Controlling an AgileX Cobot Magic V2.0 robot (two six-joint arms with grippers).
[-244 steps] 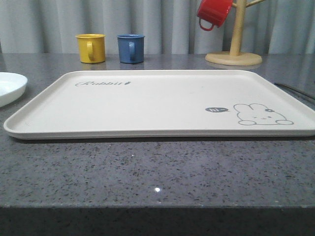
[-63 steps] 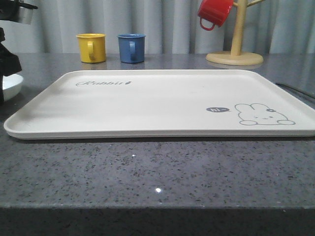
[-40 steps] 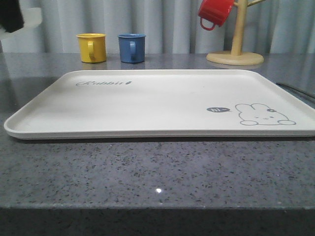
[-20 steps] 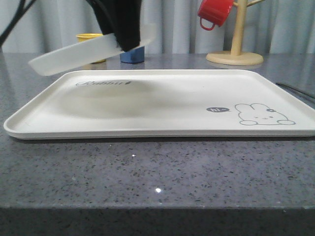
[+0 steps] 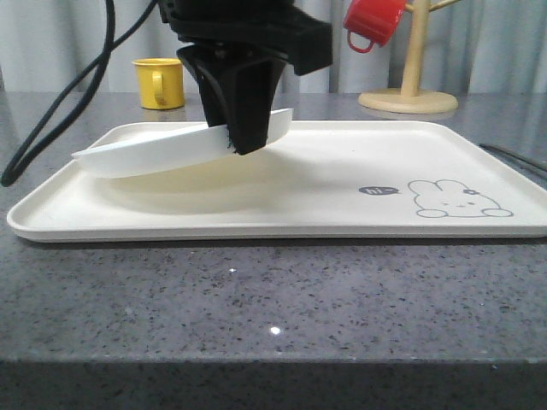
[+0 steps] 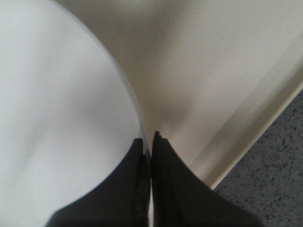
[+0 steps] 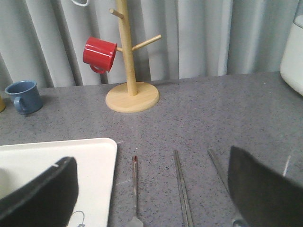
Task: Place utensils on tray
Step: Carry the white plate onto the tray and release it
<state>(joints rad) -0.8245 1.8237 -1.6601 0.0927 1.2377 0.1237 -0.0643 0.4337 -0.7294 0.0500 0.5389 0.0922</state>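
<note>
- Pinching the rim of the white plate (image 5: pixel 162 152), my left gripper (image 5: pixel 246 147) has its fingers pressed together on the edge.
- I see the plate tilted, reaching out to the left of the claw, held just above the tray (image 5: pixel 342 184).
- My right gripper (image 7: pixel 151 198) is spread wide.
- Between its fingers, on the grey counter (image 7: pixel 213 118), lie the slim metal utensils (image 7: pixel 182 189), beside the tray's edge.
</note>
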